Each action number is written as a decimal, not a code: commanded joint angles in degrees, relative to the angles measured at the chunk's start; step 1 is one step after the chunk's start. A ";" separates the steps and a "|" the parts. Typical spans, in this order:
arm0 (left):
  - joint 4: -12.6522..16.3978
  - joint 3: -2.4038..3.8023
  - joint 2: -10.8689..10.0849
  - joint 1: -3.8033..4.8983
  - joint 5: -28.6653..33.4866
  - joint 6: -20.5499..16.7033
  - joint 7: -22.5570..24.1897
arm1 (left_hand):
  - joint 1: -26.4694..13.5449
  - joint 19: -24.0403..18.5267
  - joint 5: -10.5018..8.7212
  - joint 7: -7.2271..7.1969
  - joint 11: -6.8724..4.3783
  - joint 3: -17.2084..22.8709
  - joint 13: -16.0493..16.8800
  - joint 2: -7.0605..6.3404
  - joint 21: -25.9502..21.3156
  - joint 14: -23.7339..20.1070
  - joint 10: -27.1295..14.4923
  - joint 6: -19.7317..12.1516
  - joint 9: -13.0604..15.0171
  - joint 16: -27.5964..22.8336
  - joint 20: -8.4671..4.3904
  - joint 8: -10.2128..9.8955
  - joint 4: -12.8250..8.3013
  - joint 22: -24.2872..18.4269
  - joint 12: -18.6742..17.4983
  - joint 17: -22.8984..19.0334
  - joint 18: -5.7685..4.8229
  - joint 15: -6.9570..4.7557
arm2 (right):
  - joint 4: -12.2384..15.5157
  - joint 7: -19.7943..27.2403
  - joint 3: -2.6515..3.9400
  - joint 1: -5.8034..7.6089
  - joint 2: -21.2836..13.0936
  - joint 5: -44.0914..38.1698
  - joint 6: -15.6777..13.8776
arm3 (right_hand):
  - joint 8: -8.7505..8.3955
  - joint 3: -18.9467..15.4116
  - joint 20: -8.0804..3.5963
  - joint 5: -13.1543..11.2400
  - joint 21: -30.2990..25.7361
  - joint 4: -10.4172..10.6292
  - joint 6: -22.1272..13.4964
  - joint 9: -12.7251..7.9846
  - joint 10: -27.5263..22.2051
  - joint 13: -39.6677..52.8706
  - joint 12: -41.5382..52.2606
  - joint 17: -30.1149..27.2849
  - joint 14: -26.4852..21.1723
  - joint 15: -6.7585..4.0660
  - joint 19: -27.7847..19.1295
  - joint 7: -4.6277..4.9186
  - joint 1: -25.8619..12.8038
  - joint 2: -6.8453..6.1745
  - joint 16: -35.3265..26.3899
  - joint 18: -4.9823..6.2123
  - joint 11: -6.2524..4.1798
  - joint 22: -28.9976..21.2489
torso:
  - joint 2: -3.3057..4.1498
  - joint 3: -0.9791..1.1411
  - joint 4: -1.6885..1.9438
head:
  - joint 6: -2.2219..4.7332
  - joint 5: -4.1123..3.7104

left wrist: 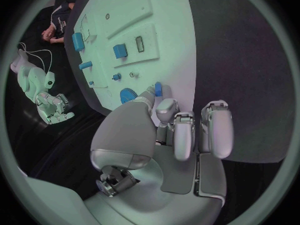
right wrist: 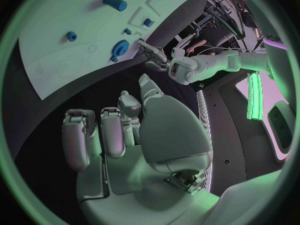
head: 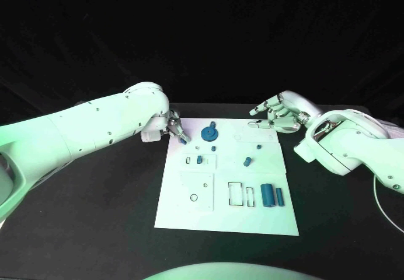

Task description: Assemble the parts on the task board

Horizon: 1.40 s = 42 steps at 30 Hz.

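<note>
The white task board [head: 227,217] lies in the middle of the table. My left hand [head: 174,129] hangs over the board's far left corner and is closing thumb and finger on a small blue part [left wrist: 158,89]. A blue gear [head: 209,135] sits right beside it. Four small blue pieces [head: 199,158] [head: 247,161] lie mid-board. A blue cylinder [head: 267,195] and a blue bar [head: 278,197] lie at the near right. My right hand [head: 278,114] hovers off the far right corner with fingers apart, holding nothing.
Black table [head: 101,204] surrounds the board on all sides. Several empty cut-outs [head: 236,194] and a raised square plate [head: 198,190] mark the board's near half. My right forearm [head: 349,146] reaches in beside the board's right edge.
</note>
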 commanded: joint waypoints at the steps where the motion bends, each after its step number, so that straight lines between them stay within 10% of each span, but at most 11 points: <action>1: 0.21 -0.01 -0.17 -0.01 1.59 -2.32 1.19 | 2.70 0.75 -1.16 0.15 -0.36 4.88 -0.21 1.11 0.21 5.93 -0.03 -0.55 0.31 0.17 -0.38 0.48 -2.18 5.38 -0.37 15.08 0.20 -0.36 | -0.05 0.02 0.00 -0.04 0.10 -0.27 0.71 | -0.24 -0.27 -0.24 0.30 -0.25 0.03 0.11 0.07 -0.39 -0.01 -0.21 1.83 3.12 -0.39 -0.03 0.22 -0.16 0.19 -0.25 0.04 0.06 6.28 | 0.02 0.01 -0.01 | -0.05 0.00; 12: 4.87 0.06 -3.58 -0.03 5.64 -7.89 3.18 | -2.38 0.83 -1.57 0.09 -0.25 18.11 -0.55 -3.07 0.14 5.93 0.48 -1.26 2.34 0.17 -0.17 3.24 -4.01 5.66 -0.18 15.08 0.17 -0.21 | -0.29 -0.17 -0.02 -0.07 0.22 -0.27 1.27 | -0.24 -0.31 -0.24 0.33 -0.27 0.04 0.13 0.07 -0.39 -0.02 -0.22 1.78 3.12 -0.39 -0.05 0.21 -0.15 0.21 -0.29 0.04 0.06 6.26 | -0.01 0.04 0.04 | -0.15 -0.13; 28: 17.50 -0.84 -11.09 -1.85 1.94 -14.45 4.37 | -3.50 1.16 -1.58 -0.15 -0.44 20.94 -0.14 -5.12 0.52 5.93 1.04 -1.08 2.77 0.17 -0.27 4.04 -5.21 6.27 0.34 15.08 0.04 -0.33 | -0.35 -0.22 -0.07 -0.19 0.13 -0.26 1.36 | -0.23 -0.39 -0.25 0.33 -0.28 0.08 0.15 0.07 -0.40 -0.05 -0.24 1.74 3.11 -0.39 -0.06 0.21 -0.18 0.20 -0.33 0.05 0.06 6.23 | -0.03 -0.03 0.04 | -0.18 0.36; 42: 21.06 -1.26 -12.20 -4.46 -4.55 -14.64 5.02 | -3.70 1.26 -1.59 -0.25 -0.54 21.56 0.05 -5.73 0.65 5.93 1.31 -0.89 2.85 0.17 -0.32 4.25 -5.49 6.45 0.55 15.08 -0.01 -0.39 | -0.34 -0.12 -0.09 -0.38 0.12 -0.25 1.33 | -0.23 -0.39 -0.25 0.33 -0.28 0.08 0.15 0.07 -0.40 -0.05 -0.24 1.74 3.11 -0.39 -0.06 0.21 -0.18 0.20 -0.33 0.05 0.06 6.23 | 0.07 -0.07 -0.04 | -0.34 0.44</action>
